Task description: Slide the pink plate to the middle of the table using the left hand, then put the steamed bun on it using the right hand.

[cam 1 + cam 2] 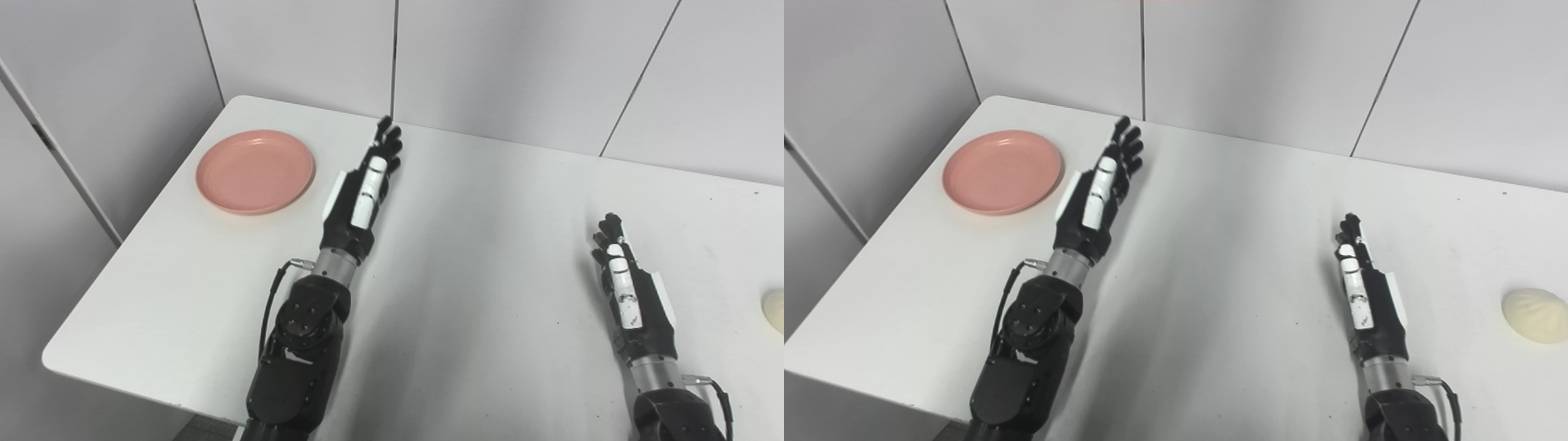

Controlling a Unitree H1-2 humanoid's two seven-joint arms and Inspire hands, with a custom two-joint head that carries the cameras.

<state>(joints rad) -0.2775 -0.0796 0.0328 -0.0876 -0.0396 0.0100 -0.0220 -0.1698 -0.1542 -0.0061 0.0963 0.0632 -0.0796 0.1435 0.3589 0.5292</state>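
Pink plate (pixel 255 171) far left on white desk (pixel 478 257), steamed bun (pixel 1536 315) near right; left hand (pixel 366 190) and right hand (pixel 1363 288) spread, empty.

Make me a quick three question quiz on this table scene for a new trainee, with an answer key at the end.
1. True or false: the left hand is already touching the pink plate.
2. The steamed bun lies closest to which hand? A) left B) right
3. Fill in: the plate sits near the table's far ____ corner.

Key: 1 false, the hand is beside it with a gap. 2 B, the right hand. 3 left, on the white table.
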